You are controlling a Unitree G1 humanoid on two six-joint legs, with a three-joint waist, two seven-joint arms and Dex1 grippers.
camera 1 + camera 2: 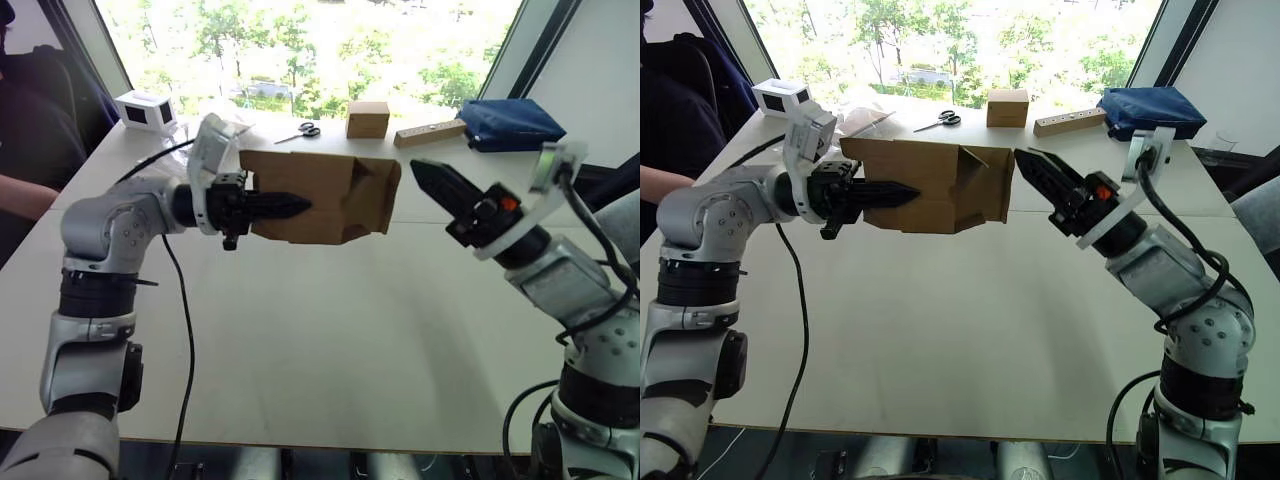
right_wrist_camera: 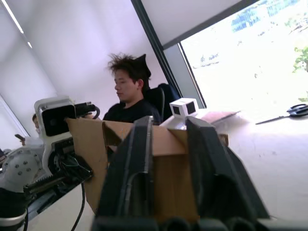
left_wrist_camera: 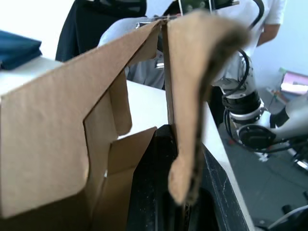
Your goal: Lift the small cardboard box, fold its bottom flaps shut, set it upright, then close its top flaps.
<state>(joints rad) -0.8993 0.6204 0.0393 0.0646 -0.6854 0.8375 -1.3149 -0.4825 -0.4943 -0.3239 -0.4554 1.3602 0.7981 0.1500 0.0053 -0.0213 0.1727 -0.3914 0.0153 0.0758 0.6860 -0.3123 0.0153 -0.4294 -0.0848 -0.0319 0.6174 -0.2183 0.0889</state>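
hovering above the white surface (image 1: 330, 330), plain brown corrugated small cardboard box (image 1: 315, 195) lying sideways, left gripper (image 1: 285, 206) clenched on its wall, right gripper (image 1: 432, 180) with fingers parted, just beside its folded end flaps (image 1: 375, 190)

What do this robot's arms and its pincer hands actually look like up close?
Both arms are built of rounded silver-grey shells with black bands at the joints. Each ends in a white wrist bracket carrying a gripper of two long, tapered black fingers: the left gripper and the right gripper. The right one has a small orange-red spot near its base. Black cables loop loosely along both arms.
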